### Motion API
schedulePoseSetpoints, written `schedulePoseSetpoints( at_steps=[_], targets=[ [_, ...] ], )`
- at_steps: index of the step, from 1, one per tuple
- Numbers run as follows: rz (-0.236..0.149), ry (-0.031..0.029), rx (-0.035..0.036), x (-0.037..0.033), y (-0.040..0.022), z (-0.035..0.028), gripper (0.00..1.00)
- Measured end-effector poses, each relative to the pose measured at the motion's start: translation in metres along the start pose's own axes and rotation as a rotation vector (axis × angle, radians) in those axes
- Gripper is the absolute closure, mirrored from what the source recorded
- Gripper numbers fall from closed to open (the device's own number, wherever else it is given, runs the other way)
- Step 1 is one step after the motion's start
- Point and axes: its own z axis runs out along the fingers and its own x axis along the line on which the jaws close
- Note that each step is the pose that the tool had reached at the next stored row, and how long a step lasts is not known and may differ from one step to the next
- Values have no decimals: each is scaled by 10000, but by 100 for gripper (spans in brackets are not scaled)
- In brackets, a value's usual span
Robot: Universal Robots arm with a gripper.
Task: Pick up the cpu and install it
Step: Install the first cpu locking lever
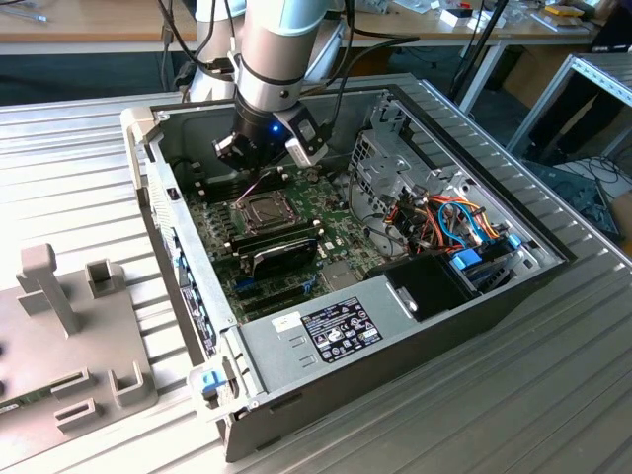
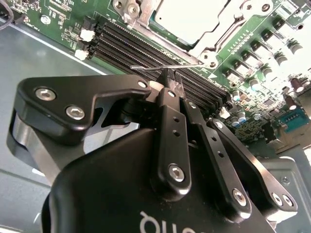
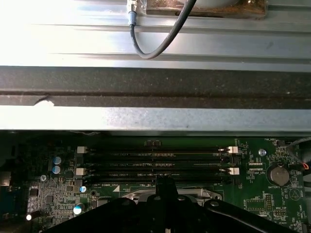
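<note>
The cpu [image 2: 189, 19] shows its pale silver top lying flat in the motherboard socket, with the metal socket frame [image 2: 214, 41] around it. In the exterior view the socket [image 1: 259, 209] sits at the middle of the green motherboard [image 1: 212, 232] inside the open computer case. My gripper [image 2: 170, 77] hangs just above the board beside the socket, over the memory slots, with its black fingers [image 2: 167, 121] pressed together. A thin wire socket lever [image 2: 146, 67] runs across right at the tips; whether it is pinched I cannot tell. The gripper [image 1: 265, 170] also appears under the arm's wrist.
Black memory slots [image 3: 155, 162] lie between the socket and the case wall [image 3: 155, 119]. A black expansion card [image 1: 281, 259] stands just in front of the socket. A drive cage [image 1: 395, 158], coloured cables [image 1: 454, 222] and the power supply [image 1: 326, 331] crowd the exterior view's right. A grey fixture [image 1: 59, 296] stands outside.
</note>
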Motion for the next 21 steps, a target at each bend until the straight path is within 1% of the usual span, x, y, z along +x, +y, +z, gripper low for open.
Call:
schedulePoseSetpoints(
  at_steps=[3,7,11,16,21],
  targets=[
    [0,-1,-1,0,0,2,89],
    [0,-1,-2,1,-6,30,89],
    [2,-3,-1,7,-5,31,89],
    [-1,-8,-1,31,0,34,89],
    [-2,-8,-2,35,-5,61,89]
  ],
)
